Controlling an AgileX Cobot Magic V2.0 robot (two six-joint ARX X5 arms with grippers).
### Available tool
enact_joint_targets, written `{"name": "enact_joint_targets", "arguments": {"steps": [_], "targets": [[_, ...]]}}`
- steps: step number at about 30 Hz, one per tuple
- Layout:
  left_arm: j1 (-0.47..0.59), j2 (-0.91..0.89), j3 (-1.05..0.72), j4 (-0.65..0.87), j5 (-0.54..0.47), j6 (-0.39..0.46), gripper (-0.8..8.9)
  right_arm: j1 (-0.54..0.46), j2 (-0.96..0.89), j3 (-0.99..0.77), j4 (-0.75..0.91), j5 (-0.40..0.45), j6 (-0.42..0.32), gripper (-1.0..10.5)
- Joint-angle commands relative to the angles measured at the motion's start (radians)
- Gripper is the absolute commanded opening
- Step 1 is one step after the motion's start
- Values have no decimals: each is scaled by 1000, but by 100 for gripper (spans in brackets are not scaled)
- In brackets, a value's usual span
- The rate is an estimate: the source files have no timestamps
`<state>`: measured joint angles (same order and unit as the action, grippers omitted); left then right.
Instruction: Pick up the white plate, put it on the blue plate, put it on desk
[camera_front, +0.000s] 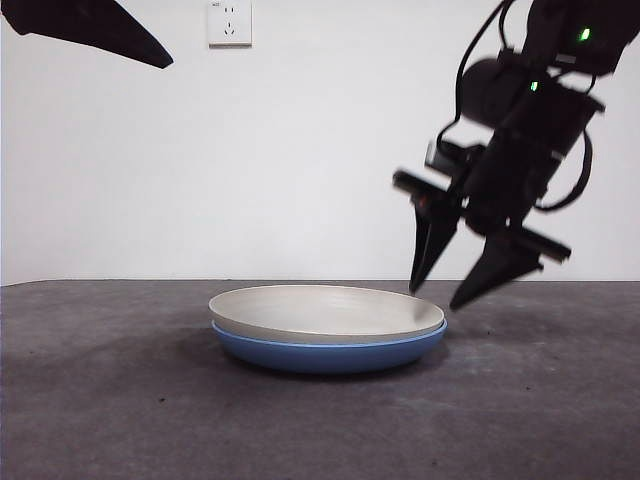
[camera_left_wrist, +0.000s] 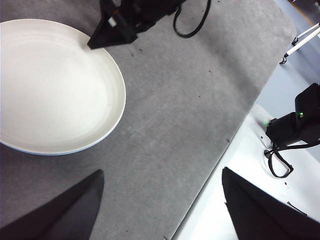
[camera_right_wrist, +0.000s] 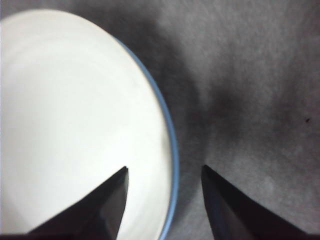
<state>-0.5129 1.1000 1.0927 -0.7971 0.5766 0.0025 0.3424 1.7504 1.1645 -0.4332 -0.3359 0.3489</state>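
I am hovering my right gripper, jaws half open, astride the rim of the white plate nested on the blue plate; stiff, smooth, likely breakable, best pinched at its edge.

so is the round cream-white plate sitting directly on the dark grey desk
No, the round cream-white plate sits nested in the glossy blue plate, which rests on the dark grey desk.

1. Front camera: low, near desk height, facing level toward the wall at 12 o'clock.
2. Left wrist camera: high, looking down.
3. Right wrist camera: close, looking down.
4. All views share the white plate.
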Motion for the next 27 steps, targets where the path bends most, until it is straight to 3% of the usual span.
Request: {"name": "enact_joint_targets", "arguments": {"steps": [1, 11, 20, 27], "targets": [[-5, 5, 8, 5, 6, 12, 374, 7, -63, 21, -1, 4, -4, 233], [-5, 5, 8, 5, 6, 12, 374, 19, -362, 21, -151, -2, -118, 233], [-5, 5, 8, 5, 6, 12, 374, 68, -614, 21, -412, -3, -218, 232], [-5, 5, 8, 4, 6, 11, 374, 137, -739, -10, -507, -3, -230, 233]]}}
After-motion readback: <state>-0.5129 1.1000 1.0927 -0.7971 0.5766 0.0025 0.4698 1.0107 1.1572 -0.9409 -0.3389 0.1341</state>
